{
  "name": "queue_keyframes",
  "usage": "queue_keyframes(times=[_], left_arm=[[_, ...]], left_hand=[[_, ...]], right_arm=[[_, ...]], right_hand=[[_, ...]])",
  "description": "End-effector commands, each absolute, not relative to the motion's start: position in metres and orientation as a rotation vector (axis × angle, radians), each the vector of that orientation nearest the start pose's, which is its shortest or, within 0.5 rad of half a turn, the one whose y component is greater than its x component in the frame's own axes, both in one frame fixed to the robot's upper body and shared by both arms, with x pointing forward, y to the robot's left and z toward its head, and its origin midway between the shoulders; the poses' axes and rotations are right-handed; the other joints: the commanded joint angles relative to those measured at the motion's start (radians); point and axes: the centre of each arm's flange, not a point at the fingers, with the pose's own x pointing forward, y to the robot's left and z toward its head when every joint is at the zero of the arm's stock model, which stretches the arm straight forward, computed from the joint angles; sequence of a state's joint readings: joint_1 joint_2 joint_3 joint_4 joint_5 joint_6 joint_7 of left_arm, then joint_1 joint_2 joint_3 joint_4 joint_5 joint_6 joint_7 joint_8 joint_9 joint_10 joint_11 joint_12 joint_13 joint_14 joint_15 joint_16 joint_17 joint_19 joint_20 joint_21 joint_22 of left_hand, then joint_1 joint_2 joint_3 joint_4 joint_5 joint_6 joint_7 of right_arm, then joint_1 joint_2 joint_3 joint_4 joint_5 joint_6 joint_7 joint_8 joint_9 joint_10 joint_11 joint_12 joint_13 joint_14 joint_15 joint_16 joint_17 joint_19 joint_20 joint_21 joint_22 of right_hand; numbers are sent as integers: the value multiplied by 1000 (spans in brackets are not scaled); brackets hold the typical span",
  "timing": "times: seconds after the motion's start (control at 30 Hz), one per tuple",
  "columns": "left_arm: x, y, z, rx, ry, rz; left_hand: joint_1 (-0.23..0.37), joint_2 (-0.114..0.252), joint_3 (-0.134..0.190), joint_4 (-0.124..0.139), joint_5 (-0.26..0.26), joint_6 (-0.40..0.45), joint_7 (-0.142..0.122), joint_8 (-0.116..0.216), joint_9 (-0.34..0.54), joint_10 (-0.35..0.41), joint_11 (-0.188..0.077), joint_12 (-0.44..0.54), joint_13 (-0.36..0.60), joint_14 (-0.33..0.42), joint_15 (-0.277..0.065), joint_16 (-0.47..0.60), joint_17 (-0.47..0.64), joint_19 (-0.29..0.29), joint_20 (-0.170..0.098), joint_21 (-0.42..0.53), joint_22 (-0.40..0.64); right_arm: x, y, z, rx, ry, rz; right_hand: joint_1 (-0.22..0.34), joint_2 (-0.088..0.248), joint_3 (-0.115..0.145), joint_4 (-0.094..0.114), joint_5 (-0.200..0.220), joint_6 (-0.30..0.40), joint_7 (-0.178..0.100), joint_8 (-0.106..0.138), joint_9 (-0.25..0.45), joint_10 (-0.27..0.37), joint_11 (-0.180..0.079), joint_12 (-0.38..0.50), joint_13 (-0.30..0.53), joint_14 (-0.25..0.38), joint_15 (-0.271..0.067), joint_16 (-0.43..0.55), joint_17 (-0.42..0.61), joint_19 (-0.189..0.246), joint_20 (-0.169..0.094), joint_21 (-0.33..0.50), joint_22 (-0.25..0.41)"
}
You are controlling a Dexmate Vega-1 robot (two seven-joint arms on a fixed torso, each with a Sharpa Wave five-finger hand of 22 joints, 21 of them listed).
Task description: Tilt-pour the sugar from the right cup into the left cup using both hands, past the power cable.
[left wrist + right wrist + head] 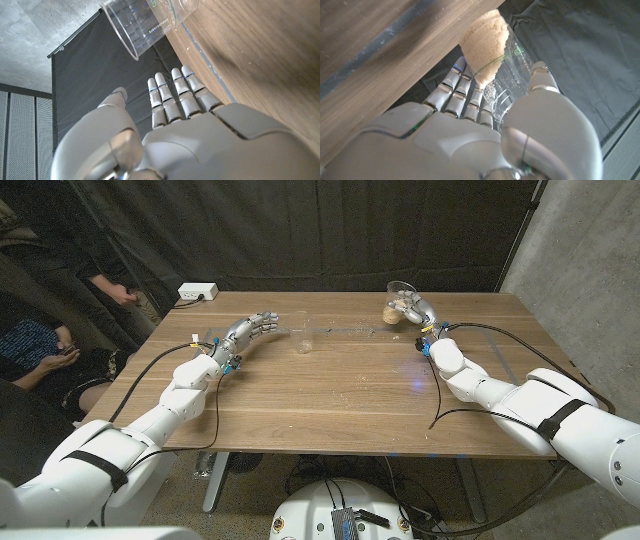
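Two cups stood well apart, so an early tilt risked spilling sugar on the table (340, 395) short of its target. Left hand (248, 332) hung released, fingers spread, just beside the empty cup (302, 339). Right hand (420, 315) grasped the sugar cup (401, 298), lifted near the far edge, brown sugar (485, 47) heaped inside.

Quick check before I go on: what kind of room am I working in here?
Probably a lab or test bay, not a home: black curtains hang behind the wooden table, a bare concrete wall stands to the robot's right, and a power strip lies at the table's far corner.
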State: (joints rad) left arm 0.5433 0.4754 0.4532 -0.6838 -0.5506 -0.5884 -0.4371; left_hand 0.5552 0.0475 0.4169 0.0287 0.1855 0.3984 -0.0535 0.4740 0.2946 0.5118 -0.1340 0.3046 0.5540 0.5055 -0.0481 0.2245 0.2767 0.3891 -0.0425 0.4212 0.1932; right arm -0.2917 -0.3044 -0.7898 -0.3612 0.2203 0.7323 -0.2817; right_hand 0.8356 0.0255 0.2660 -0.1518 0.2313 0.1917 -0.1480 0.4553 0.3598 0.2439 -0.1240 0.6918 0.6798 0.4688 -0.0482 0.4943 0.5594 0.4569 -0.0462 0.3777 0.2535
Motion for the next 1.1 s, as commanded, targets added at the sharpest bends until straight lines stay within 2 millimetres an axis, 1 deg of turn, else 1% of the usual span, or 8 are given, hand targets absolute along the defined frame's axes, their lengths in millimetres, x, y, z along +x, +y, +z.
queue_keyframes(times=[0.03,0.1,0.2,0.27,0.3,0.4,0.67,1.1], left_arm=[[689,348,-19,300,-639,-350],[688,349,-20,304,-642,-351],[685,351,-20,328,-646,-352],[682,354,-20,352,-649,-349],[682,354,-20,353,-649,-348],[678,359,-22,364,-652,-339],[670,368,-25,434,-661,-312],[667,374,-24,543,-676,-289]], left_hand=[[3,-10,2,-8,3,-4,-4,-2,4,-5,-5,5,6,1,-107,-4,1,9,-13,-4,1],[5,-23,-1,-14,3,-13,-5,-6,3,-14,-5,1,6,-4,-104,-6,0,8,-13,-5,1],[4,-66,-16,-28,5,-40,-11,-17,3,-31,0,-5,8,-29,-97,-16,0,3,-9,-10,0],[-7,-112,-38,-37,15,-86,-18,-35,3,-74,3,-22,9,-58,-94,-22,1,-8,-2,-19,1],[-8,-114,-38,-37,15,-89,-19,-36,3,-78,3,-23,9,-60,-94,-22,1,-9,-1,-19,1],[-15,-153,-58,-45,31,-148,-23,-58,4,-108,0,-35,11,-93,-91,-28,3,-23,5,-30,1],[-28,-179,-80,-46,60,-239,-37,-89,11,-174,1,-56,15,-154,-88,-35,7,-38,19,-44,0],[-34,-199,-104,-51,86,-329,-41,-116,20,-246,-3,-76,18,-221,-72,-40,10,-60,35,-64,-2]], right_arm=[[710,-291,30,-513,-802,-79],[709,-292,29,-514,-809,-80],[708,-293,28,-516,-815,-80],[707,-295,27,-521,-818,-80],[707,-295,27,-521,-818,-80],[706,-296,26,-524,-821,-79],[702,-296,29,-540,-848,-70],[695,-296,31,-562,-897,-58]], right_hand=[[7,9,0,2,-2,11,-1,6,5,10,0,9,7,15,-184,-1,3,7,-132,6,2],[8,10,-1,2,-2,12,-1,8,6,11,0,11,8,17,-184,-1,4,7,-132,6,2],[9,10,-2,3,-2,12,0,10,9,13,-5,14,11,20,-184,-2,5,9,-132,8,3],[9,10,-2,3,-2,14,1,12,10,15,-3,16,12,22,-184,-3,5,9,-131,8,3],[9,10,-3,3,-3,18,-1,14,10,15,-2,17,13,22,-184,-4,5,9,-132,8,4],[10,10,-4,4,-3,21,-1,17,12,16,-3,19,16,23,-183,-6,6,9,-131,9,4],[11,11,-6,5,-4,21,-1,21,15,22,-5,25,20,28,-184,-8,8,9,-131,11,5],[13,12,-9,6,-4,31,0,32,21,26,-5,33,28,37,-184,-12,11,9,-132,14,7]])
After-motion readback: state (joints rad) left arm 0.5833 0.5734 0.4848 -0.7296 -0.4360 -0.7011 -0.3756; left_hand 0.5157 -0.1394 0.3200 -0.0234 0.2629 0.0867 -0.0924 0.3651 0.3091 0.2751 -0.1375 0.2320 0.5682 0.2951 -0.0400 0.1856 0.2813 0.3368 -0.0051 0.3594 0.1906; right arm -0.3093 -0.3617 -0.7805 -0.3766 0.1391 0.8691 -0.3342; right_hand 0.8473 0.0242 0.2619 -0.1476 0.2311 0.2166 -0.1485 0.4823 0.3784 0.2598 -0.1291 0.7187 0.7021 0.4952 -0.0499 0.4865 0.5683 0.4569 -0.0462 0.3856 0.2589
